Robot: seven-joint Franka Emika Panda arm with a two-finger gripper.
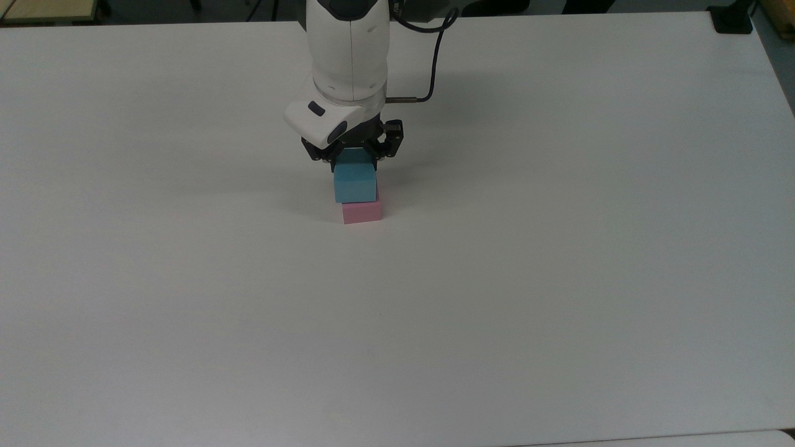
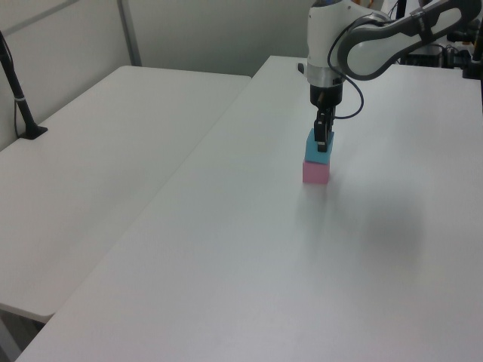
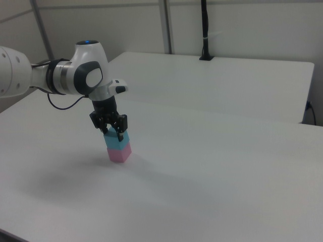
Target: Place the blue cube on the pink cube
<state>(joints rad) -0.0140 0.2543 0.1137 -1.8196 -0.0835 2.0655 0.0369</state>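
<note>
The blue cube (image 1: pixel 354 184) rests on top of the pink cube (image 1: pixel 361 213), shifted slightly toward the top view's left. My gripper (image 1: pixel 355 162) comes down from above and is shut on the blue cube's upper part, one black finger on each side. The left view has the blue cube (image 2: pixel 318 152) stacked on the pink cube (image 2: pixel 315 173), with the gripper (image 2: pixel 322 140) straight above. In the right view the gripper (image 3: pixel 114 132) holds the blue cube (image 3: pixel 117 143) over the pink cube (image 3: pixel 119 154). The pink cube stands on the white table (image 1: pixel 497 279).
A second white table (image 2: pixel 98 166) adjoins on the left view's left, with a black post (image 2: pixel 21 98) clamped at its far edge. A black clamp (image 1: pixel 733 18) sits at the table's corner in the top view's upper right. A black cable (image 1: pixel 435 62) hangs by the arm.
</note>
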